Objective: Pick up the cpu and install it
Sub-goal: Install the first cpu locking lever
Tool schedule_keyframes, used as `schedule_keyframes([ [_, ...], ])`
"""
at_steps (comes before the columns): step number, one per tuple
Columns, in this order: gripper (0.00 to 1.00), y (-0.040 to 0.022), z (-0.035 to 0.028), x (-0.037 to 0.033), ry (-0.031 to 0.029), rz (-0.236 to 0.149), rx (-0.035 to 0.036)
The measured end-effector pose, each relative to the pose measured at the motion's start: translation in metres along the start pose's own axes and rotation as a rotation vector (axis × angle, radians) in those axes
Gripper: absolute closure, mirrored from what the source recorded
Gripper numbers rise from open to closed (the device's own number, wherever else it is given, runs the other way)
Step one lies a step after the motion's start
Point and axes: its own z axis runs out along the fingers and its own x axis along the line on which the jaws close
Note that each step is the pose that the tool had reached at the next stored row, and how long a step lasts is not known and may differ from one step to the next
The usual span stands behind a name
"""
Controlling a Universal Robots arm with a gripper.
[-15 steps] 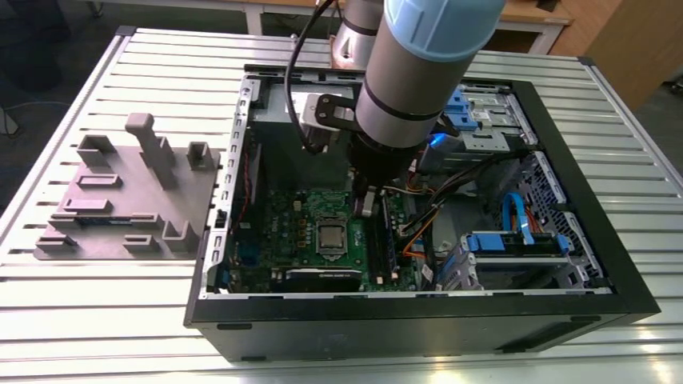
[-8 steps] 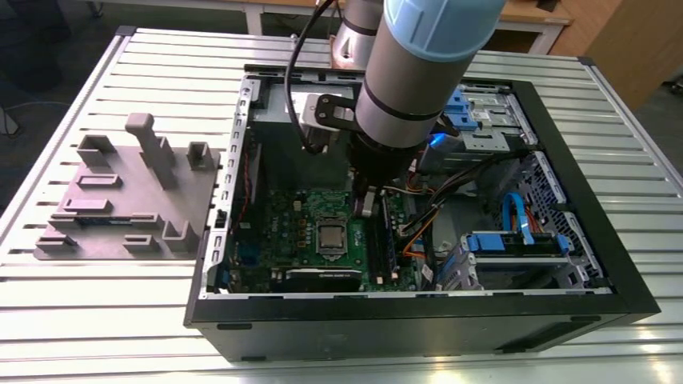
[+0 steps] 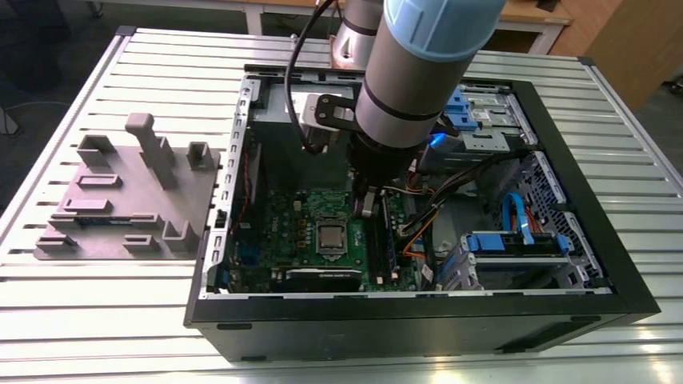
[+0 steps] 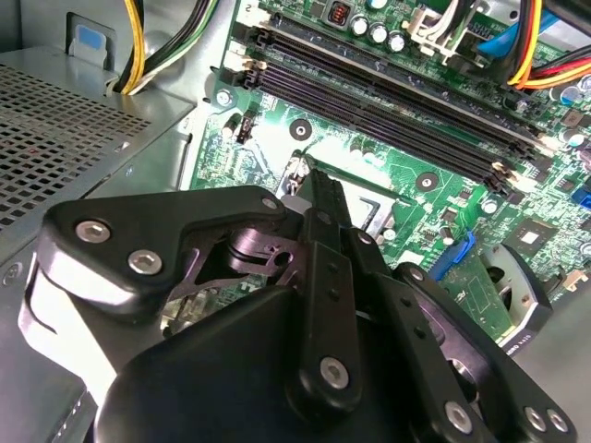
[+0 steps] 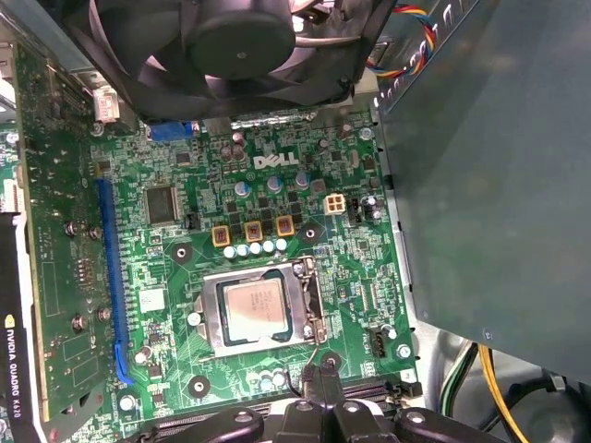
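"Gripper (image 4: 319,180) linkage sits closest in the second wrist view. How do its fingers stand?"

"Drawn together, as far as both wrist views show, with nothing visible between them. The tips hang just above the motherboard (image 5: 305,185), near the edge of the socket."

"And the cpu (image 5: 256,309)?"

"It lies flat in the socket, silver top up, with a metal frame around it. The gripper is near it, not touching. In the exterior view the chip (image 3: 332,237) shows just below the gripper (image 3: 369,210)."

"So which step is in hand?"

"Judging by that, the chip is already placed and the work is at the seating end of the install. Whether the frame is latched cannot be told."

"What would any further move call for?"

"Fine, vertical control. The memory slots (image 4: 388,74) run just beside the tips, the graphics card (image 5: 46,277) stands along one side of the board, and a fan (image 5: 240,37) overhangs its far end. Any sideways slip risks a knock."

"What lies beyond that?"

"The open computer case (image 3: 427,320) lies on its side on a slatted metal desk (image 3: 107,320), and the arm (image 3: 427,64) reaches down into it. A grey parts fixture (image 3: 117,200) sits on the exterior view's left, just beside the case. Wooden furniture (image 3: 533,12) stands behind the desk."
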Motion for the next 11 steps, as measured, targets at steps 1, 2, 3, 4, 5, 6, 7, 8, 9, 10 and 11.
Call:
schedule_keyframes([
  [1, 0.89, 0.0, 0.0001, 0.0003, 0.0045, 0.0, 0.0007],
  [2, 0.89, -0.0001, 0.0003, 0.001, 0.009, 0.001, 0.0015],
  [3, 0.89, -0.0002, 0.0005, 0.0019, 0.0133, 0.001, 0.0022],
  [4, 0.89, -0.0004, 0.0006, 0.0027, 0.0193, 0.002, 0.0033],
  [5, 0.89, -0.0005, 0.0007, 0.0035, 0.0245, 0.002, 0.0042],
  [6, 0.89, -0.0006, 0.001, 0.0042, 0.0299, 0.002, 0.0051],
  [7, 0.89, -0.0008, 0.0016, 0.0045, 0.0341, 0.003, 0.0059],
  [8, 0.89, -0.0009, 0.0025, 0.0048, 0.0371, 0.003, 0.0064],
  [9, 0.89, -0.001, 0.0036, 0.0051, 0.0394, 0.003, 0.0068],
  [10, 0.89, -0.0011, 0.0041, 0.0062, 0.0413, 0.003, 0.0069],
  [11, 0.89, -0.0013, 0.0045, 0.0076, 0.0421, 0.003, 0.007],
])
